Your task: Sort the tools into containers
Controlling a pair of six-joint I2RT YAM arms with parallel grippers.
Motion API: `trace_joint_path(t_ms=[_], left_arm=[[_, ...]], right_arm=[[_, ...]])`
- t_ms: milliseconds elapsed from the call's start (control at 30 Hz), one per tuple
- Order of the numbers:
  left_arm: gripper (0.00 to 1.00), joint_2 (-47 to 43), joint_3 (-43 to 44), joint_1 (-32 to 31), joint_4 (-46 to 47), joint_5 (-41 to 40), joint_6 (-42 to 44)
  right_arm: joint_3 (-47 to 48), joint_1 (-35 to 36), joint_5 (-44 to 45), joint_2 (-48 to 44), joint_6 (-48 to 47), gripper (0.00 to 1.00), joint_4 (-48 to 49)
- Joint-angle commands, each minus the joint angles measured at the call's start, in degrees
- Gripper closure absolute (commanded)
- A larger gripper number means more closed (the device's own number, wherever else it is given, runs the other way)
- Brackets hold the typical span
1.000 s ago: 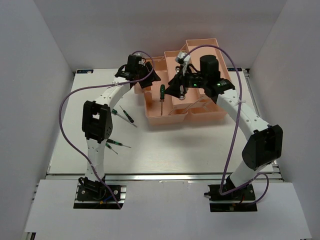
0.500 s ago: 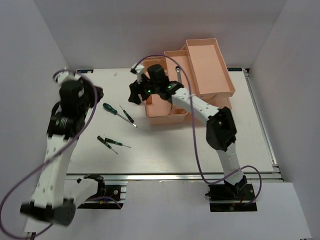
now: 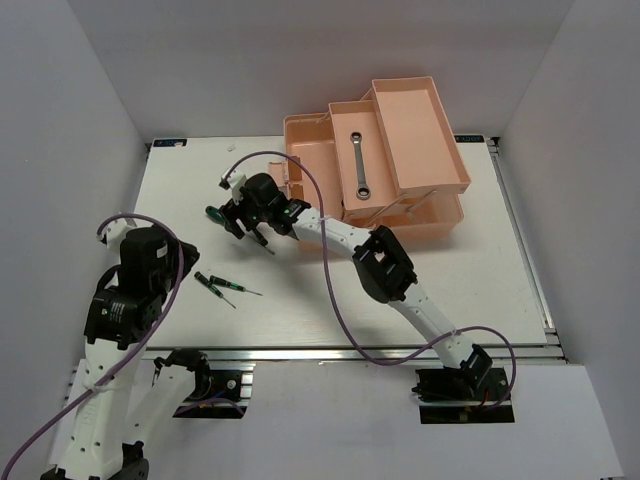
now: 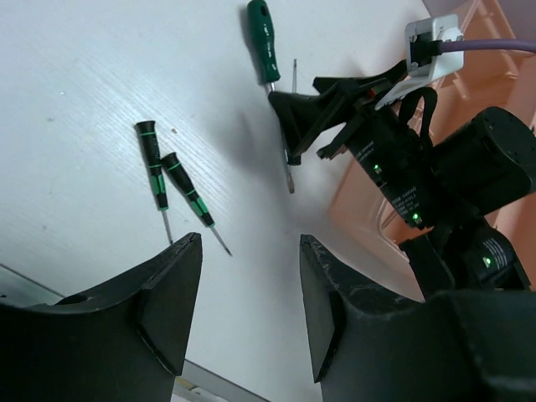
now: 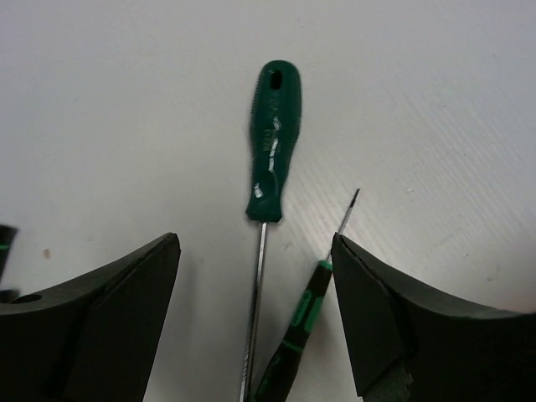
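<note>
My right gripper (image 5: 255, 243) (image 3: 250, 218) hangs open low over the table, left of the toolbox. Between its jaws lie the shaft of a green-handled screwdriver (image 5: 272, 151) (image 3: 213, 211) and a small black-and-green screwdriver (image 5: 297, 335); neither is gripped. Two more small screwdrivers (image 3: 215, 283) (image 4: 155, 172) lie side by side nearer the front. A silver wrench (image 3: 357, 165) rests in a raised tray of the salmon-pink toolbox (image 3: 430, 215). My left gripper (image 4: 251, 241) is open and empty, held back at the near left, above the table.
The right arm (image 3: 385, 265) stretches diagonally across the table's middle with its purple cable looping above it. The left arm (image 3: 135, 285) stands over the near left edge. White walls close in the table on three sides.
The right gripper has swung left from the toolbox's edge to above the screwdrivers and opened wider. The left arm has drawn back toward the near left.
</note>
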Motion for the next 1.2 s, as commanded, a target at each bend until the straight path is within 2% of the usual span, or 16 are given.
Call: trace_joint_path(t_ms=[0,400,700,967,1033,1067,1167], left_arm=[[0.40,-0.81,0.87,-0.13,-3.54,-1.78,-0.99],[0.40,0.95,0.34,-0.22,-3.72,-1.08,-1.25],[0.40,0.33,0.78,-0.13,-4.77,-1.26,-2.22],[0.40,-0.20,0.87,-0.13,-5.13,-0.91,-2.57],[0.40,-0.02,0.43,-0.13,-4.34,-0.38,-2.22],[0.40,0.41,-0.10,-0.22,-3.11,0.40,-2.13],[0.40,1.12,-2.73,-0.22,0.39,1.55,-1.69]], right_arm=[[4.65,-1.09,3.29,2.09,-2.35,0.22,8.39],[5.62,-0.13,-2.42,6.22,-3.75,0.28,13.40],[6.67,1.72,1.61,8.24,-4.11,0.37,13.23],[7.73,1.72,3.02,8.42,-4.02,0.40,11.13],[5.11,1.72,2.24,6.14,-4.80,0.40,10.86],[-0.22,1.72,1.45,4.74,-5.51,0.40,11.99],[-10.17,1.63,-2.50,-2.47,-7.70,0.39,20.68]])
